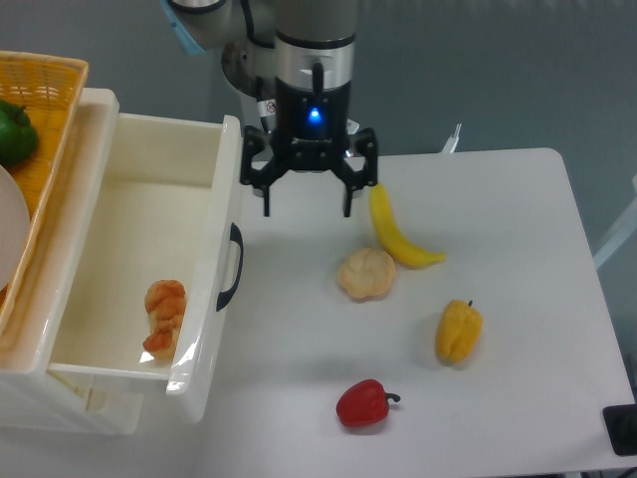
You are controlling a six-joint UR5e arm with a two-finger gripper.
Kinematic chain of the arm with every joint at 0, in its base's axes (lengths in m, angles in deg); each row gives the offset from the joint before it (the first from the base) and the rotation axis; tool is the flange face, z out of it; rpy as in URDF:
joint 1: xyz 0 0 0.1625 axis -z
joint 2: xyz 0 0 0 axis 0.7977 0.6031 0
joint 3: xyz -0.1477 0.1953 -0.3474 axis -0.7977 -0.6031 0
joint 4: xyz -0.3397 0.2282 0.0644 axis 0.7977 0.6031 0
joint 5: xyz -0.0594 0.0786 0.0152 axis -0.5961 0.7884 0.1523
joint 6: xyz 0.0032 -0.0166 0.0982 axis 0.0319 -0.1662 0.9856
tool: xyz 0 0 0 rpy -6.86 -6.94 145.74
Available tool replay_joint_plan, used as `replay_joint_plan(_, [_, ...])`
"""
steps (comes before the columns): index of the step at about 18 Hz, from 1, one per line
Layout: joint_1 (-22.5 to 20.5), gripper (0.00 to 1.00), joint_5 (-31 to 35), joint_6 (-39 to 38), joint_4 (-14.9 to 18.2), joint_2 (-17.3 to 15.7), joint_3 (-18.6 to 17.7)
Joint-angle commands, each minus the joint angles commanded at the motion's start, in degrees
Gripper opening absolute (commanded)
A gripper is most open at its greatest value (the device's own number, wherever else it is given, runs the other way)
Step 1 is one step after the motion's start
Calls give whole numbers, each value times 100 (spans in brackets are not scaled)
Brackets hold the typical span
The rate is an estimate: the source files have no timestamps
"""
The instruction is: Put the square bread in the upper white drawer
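1. With the square bread [164, 319] lying on the floor of the upper white drawer [139, 209], near its front panel, the placing looks done; what remains, as I judge it, is to take the arm clear.
2. The claw [307, 209] hangs over the tabletop [498, 199] just right of the drawer's front corner, its two fingers spread wide and nothing between them.
3. To finish well, lift straight and stay wide of the banana [396, 235], which lies just beside the right finger, and of the round bun [365, 273] below it. A low sweep could roll either one.
4. Keep away from the drawer's front panel and its black handle [231, 267] too; a knock there might shift the drawer and slide the bread.
5. The bread is lumpy and elongated, with an orange-brown crust and paler patches. It lies lengthwise along the drawer.
6. The drawer is glossy white plastic, deep, with smooth walls that catch the light; the handle is a curved black strap.
7. The bun is pale cream, ridged and matt. The banana is smooth and curved. A yellow pepper [458, 332] and a red pepper [364, 402] look shiny and waxy.
8. A woven yellow basket [50, 110] sits above the drawer at the left, holding a green pepper [15, 131].
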Motion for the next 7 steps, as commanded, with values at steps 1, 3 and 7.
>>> replay_joint_plan(1, [0, 100, 193, 36, -17, 52, -35])
replay_joint_plan(3, [9, 100, 510, 45, -17, 149, -35])
replay_joint_plan(7, [17, 100, 1020, 45, 0, 483, -53])
